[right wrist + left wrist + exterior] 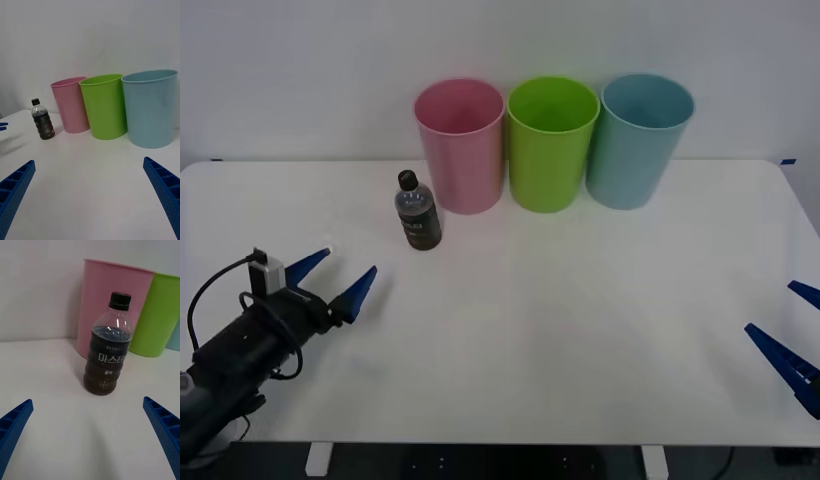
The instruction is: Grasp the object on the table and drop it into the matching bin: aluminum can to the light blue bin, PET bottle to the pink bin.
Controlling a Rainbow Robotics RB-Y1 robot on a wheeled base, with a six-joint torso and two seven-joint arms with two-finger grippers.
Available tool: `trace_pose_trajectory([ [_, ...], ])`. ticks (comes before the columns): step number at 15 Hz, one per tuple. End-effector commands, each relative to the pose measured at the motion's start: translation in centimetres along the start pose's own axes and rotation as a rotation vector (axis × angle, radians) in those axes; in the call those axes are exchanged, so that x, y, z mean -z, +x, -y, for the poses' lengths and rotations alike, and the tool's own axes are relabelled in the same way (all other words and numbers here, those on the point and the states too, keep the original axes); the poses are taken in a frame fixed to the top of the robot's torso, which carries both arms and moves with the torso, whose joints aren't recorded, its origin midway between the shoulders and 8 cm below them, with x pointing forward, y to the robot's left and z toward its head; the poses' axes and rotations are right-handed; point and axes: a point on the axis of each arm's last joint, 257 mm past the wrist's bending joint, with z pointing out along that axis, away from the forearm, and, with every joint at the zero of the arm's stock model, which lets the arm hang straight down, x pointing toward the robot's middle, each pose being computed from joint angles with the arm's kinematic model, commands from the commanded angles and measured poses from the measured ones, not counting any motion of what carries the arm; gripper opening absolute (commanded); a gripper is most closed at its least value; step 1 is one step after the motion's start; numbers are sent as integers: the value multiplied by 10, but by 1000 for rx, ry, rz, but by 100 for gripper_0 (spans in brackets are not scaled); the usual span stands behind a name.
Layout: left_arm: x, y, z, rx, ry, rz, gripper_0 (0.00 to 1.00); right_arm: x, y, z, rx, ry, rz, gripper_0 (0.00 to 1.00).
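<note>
A small clear PET bottle of dark liquid, black-capped with a dark label, stands upright on the white table, just in front of the tall pink bin. The light blue bin stands farther right.

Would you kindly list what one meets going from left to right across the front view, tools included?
Left tool, open, over the table → PET bottle → pink bin → lime green bin → light blue bin → right tool, open, at the table's right edge.
</note>
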Motion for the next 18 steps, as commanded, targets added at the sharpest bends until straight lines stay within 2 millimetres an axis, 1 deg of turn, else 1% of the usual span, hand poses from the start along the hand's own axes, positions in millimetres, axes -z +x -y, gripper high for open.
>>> trace_pose_trajectory([
  [1,-18,-5,5,22,-20,11,100,0,0,0,0,0,0,100],
  [6,-52,-1,16,43,-16,-14,100,0,0,0,0,0,0,100],
  [9,-73,1,14,44,-7,-31,100,0,0,0,0,0,0,100],
  [11,-86,-1,19,38,10,-37,100,0,0,0,0,0,0,100],
  [18,-122,-2,32,37,4,-49,100,0,0,0,0,0,0,100],
])
